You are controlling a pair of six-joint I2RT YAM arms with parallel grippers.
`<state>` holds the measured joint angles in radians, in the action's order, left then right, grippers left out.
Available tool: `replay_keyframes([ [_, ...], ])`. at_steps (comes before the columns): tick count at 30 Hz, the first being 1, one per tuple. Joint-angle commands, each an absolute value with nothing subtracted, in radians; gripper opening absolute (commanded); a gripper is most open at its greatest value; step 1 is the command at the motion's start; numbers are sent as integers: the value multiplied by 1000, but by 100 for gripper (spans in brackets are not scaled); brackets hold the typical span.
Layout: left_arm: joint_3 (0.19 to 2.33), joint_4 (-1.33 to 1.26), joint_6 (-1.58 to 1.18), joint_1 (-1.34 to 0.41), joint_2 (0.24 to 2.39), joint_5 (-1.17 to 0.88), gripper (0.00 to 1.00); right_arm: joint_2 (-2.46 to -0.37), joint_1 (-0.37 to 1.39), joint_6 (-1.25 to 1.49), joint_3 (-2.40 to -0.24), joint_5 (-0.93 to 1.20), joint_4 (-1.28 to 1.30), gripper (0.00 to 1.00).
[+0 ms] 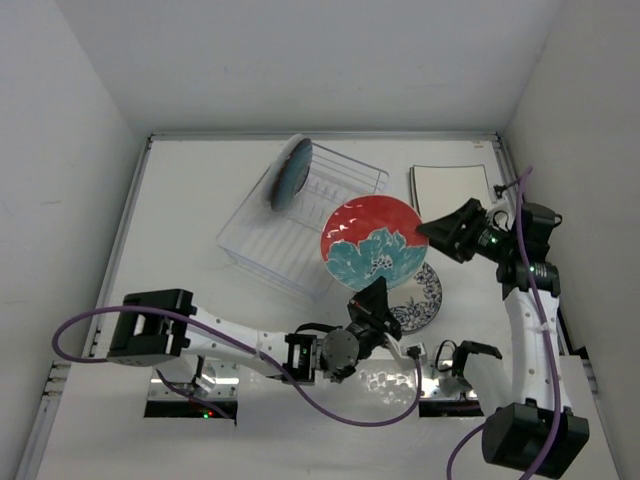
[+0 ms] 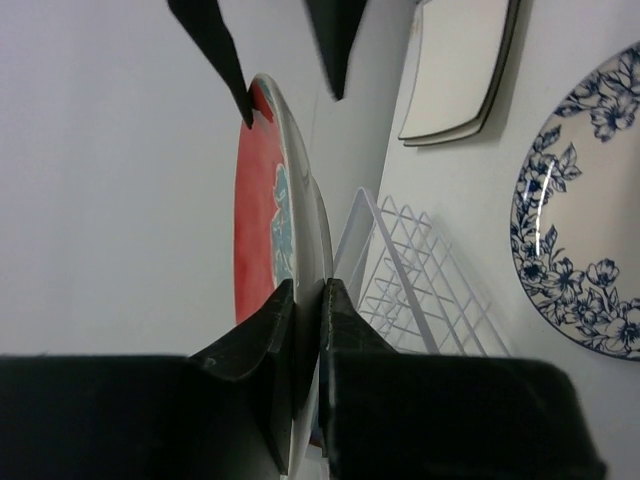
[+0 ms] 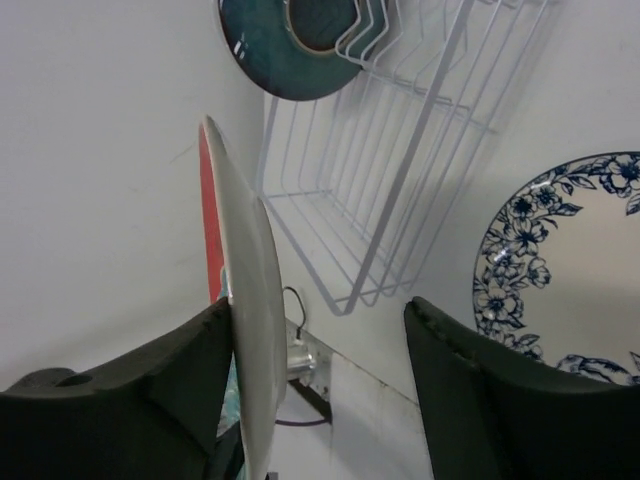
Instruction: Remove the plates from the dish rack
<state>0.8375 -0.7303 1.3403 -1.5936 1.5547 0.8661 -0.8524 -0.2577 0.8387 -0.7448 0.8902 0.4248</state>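
Observation:
My left gripper (image 1: pixel 377 300) is shut on the near rim of the red-and-teal floral plate (image 1: pixel 372 245) and holds it roughly level over the table. In the left wrist view the gripper (image 2: pixel 308 300) pinches the plate's rim (image 2: pixel 258 220). My right gripper (image 1: pixel 440 232) is open and straddles the plate's far right rim. In the right wrist view the gripper (image 3: pixel 320 340) has its left finger against the plate (image 3: pixel 245 330) and its right finger well apart. The white wire dish rack (image 1: pixel 300 225) holds one dark teal round plate (image 1: pixel 290 172) upright at its far end.
The blue floral plate (image 1: pixel 420 298) lies flat on the table under the held plate's near right side. Two stacked square cream plates (image 1: pixel 452 186) lie at the back right. White walls close in the table on three sides.

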Motion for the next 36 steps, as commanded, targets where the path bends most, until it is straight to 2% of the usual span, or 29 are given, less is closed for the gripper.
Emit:
replay_keyframes([
  [1,883,-890,1425,-1606,1555,884,0,-850,-250,868,-716,926,319,51],
  [3,893,-873,1422,-1605,1577,887,0,-856,-238,871,-713,931,319,43],
  [14,951,-759,1367,-1594,1614,876,0,-888,-140,776,-681,868,356,43],
  [16,954,-755,1365,-1589,1614,877,0,-902,-130,743,-678,859,368,27],
  [18,960,-744,1358,-1583,1611,881,3,-913,-130,727,-678,850,385,0],
  [20,962,-729,1341,-1580,1602,884,7,-922,-130,735,-663,844,359,0],
  [23,976,-659,1286,-1568,1586,890,30,-914,-133,785,-638,838,286,0],
  [24,985,-644,1257,-1563,1583,905,50,-904,-135,804,-620,798,223,0],
  [26,986,-611,1224,-1560,1574,923,65,-873,-146,863,-603,758,163,0],
  [27,985,-583,1182,-1560,1565,925,76,-865,-153,885,-591,746,109,0],
  [32,1015,-199,939,-1572,1502,916,96,-815,-218,978,-581,652,57,0],
  [36,1005,38,761,-1615,1480,920,99,-796,-299,1025,-546,655,16,0],
])
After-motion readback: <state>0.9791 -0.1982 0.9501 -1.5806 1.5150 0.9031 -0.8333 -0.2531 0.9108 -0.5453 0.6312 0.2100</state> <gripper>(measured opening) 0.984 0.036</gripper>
